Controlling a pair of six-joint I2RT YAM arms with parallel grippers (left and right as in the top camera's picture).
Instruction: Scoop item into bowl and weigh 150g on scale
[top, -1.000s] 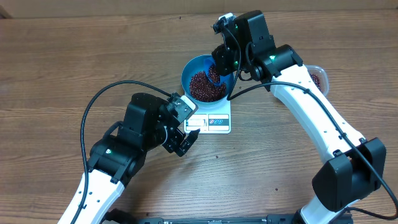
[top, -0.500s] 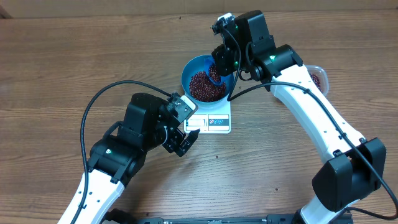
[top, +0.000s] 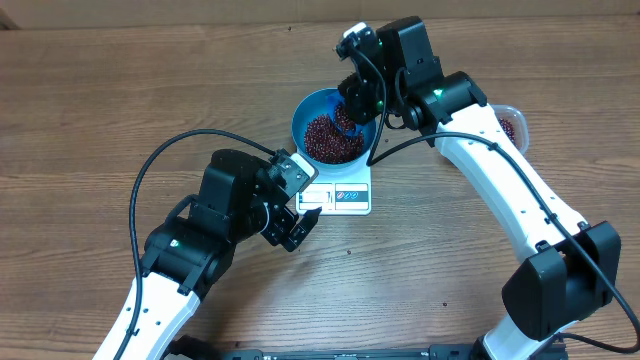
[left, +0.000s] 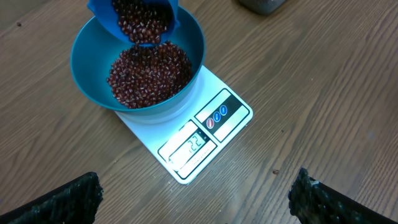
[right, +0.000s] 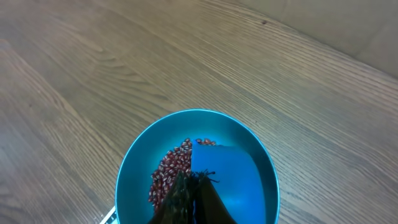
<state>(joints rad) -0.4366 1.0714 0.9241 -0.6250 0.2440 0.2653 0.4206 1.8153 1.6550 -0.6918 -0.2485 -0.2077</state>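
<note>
The blue bowl (top: 298, 125) stands on the white scale (top: 345, 198), partly filled with red-brown beans (top: 325, 140). My right gripper (top: 355, 100) hangs over the bowl's far right side, shut on the handle of a small blue scoop (left: 140, 18). The scoop is tipped, and beans (left: 149, 74) spill from it onto the heap. In the right wrist view the shut fingers (right: 194, 193) sit over the scoop (right: 224, 174) inside the bowl (right: 127, 168). My left gripper (top: 295, 225) stands open at the scale's near left corner, with nothing between its fingertips (left: 68, 199). The scale's display (left: 194, 144) is lit.
A clear tub (top: 508, 125) holding more beans sits behind my right arm at the right. A stray bean (left: 274, 172) lies on the wooden table in front of the scale. Black cables loop over both arms.
My right gripper has turned a little over the bowl, tipping the scoop further so beans show at its lip. The left arm has not moved.
</note>
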